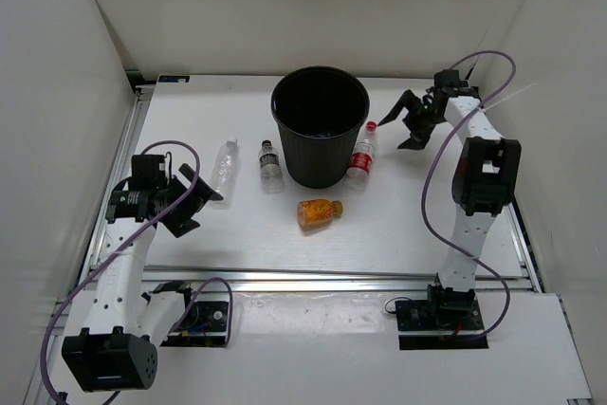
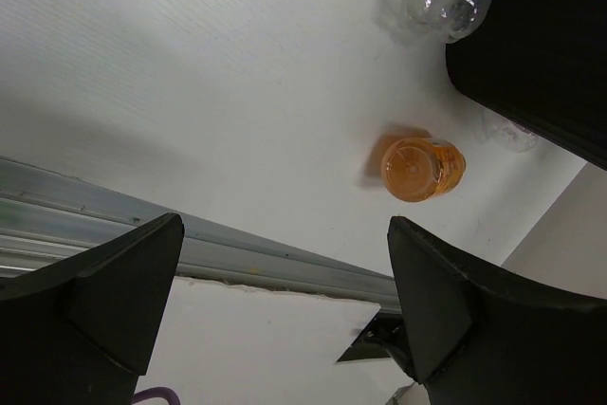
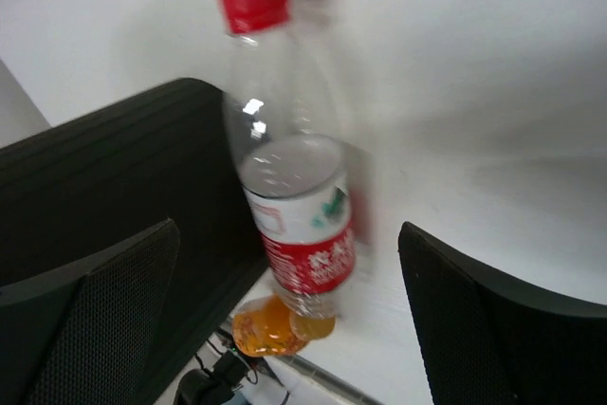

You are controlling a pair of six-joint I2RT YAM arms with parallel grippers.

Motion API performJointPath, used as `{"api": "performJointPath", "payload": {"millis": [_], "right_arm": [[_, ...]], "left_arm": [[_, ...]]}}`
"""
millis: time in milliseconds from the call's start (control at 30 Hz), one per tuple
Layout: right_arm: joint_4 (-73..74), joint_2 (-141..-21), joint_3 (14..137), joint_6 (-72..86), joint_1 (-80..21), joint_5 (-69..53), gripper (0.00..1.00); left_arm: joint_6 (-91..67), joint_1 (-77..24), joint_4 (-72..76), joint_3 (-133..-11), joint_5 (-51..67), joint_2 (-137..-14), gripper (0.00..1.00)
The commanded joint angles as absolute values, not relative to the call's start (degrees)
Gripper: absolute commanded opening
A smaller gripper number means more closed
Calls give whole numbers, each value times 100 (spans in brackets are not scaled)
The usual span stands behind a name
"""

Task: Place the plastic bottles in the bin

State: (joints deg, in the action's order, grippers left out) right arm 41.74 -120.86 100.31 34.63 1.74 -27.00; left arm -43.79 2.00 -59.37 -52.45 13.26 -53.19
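Right wrist shows white print, unreadable, on the red-capped bottle (image 3: 296, 198); left gripper (image 2: 285, 227) and right gripper (image 3: 289, 234) gape empty

The bin (image 1: 318, 170) is showing black against the white desk (image 1: 408, 225). The stubby bottle (image 1: 319, 212) is glowing orange, and the taller bottle (image 3: 294, 206) is wearing a red cap and red label.
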Motion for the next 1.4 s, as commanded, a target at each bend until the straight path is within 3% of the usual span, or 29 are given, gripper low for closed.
{"api": "performJointPath", "payload": {"millis": [0,500,633,700,967,1167,1367], "right_arm": [[4148,-12286,10810,3296,-105,-3059,100],[4201,-13693,10934,3305,-650,-2848,100],[4201,-13755,10689,3182,-650,-2681,81],[4201,-13519,10382,2998,-650,-2750,66],[4446,-11411,8913,3277,-545,-1514,42],[4562,-8767,8911,3840,-387,-335,40],[4263,-8883,10851,3973,-895,-44,41]], "left_arm": [[-4517,167,-5906,-5380,1389,-5204,100],[-4781,167,-6433,-5212,1213,-5229,100],[-4729,167,-6434,-5335,1213,-5440,100],[-4729,167,-6355,-5396,1213,-5493,100],[-4834,167,-6029,-5291,1266,-5432,100],[-4703,167,-6301,-5668,933,-5432,100],[-4641,167,-6354,-5792,738,-5432,100]]}}
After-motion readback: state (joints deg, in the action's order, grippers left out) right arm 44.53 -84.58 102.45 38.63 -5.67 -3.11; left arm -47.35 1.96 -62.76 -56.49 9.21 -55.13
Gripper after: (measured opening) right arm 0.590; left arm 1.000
